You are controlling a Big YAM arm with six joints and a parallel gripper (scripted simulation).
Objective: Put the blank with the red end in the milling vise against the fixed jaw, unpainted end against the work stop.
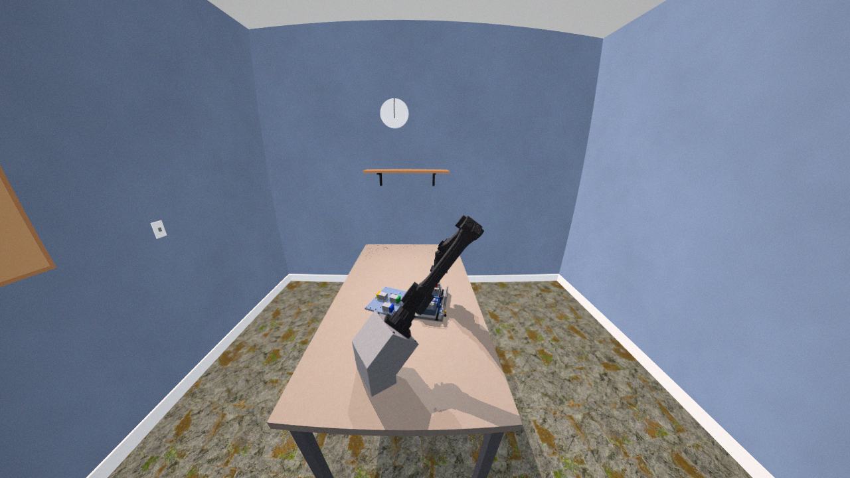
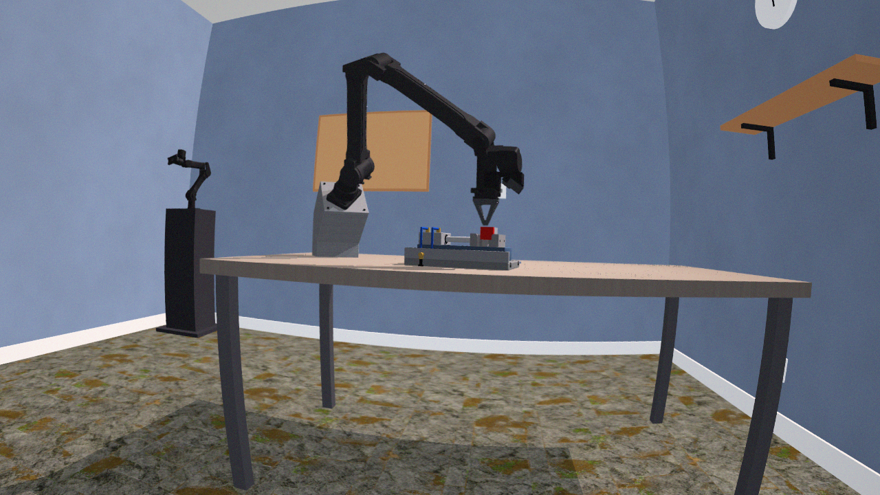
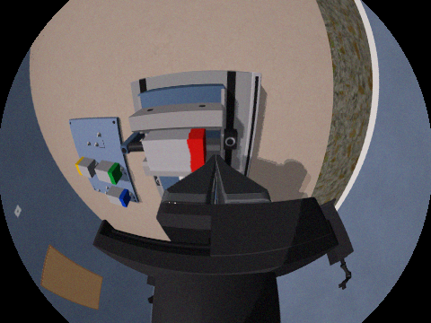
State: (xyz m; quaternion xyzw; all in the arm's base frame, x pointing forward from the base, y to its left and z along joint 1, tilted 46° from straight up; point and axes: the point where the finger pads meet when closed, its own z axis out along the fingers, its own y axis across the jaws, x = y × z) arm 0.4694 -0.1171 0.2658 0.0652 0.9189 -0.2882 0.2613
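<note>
- The milling vise [image 1: 429, 318] [image 2: 457, 256] [image 3: 247, 80] has a grey, metallic-looking slotted base with straight edges, a blue section above it, and blue hoses at one end
- The blank with the red end [image 1: 437, 287] [image 2: 487, 233] [image 3: 168, 152] is a pale grey, smooth-faced block, lying between the vise's jaws
- One long side runs beside the fixed jaw [image 2: 500, 240] [image 3: 177, 117], a plain squared block (whether they actually touch is hard to tell)
- Its unpainted end faces the dark, round work stop [image 3: 135, 147], its red end away; contact there is unclear
- The gripper [image 2: 486, 223] [image 3: 215, 161] is closed on nothing, its tapered black fingers meeting above the vise
- Yellow-ended [image 1: 382, 295] [image 3: 86, 167], green-ended [image 1: 394, 299] [image 3: 108, 171] and blue-ended blanks [image 1: 388, 307] [image 3: 118, 196] sit apart on the flat, light-blue plate [image 1: 373, 307] [image 3: 83, 131]
</note>
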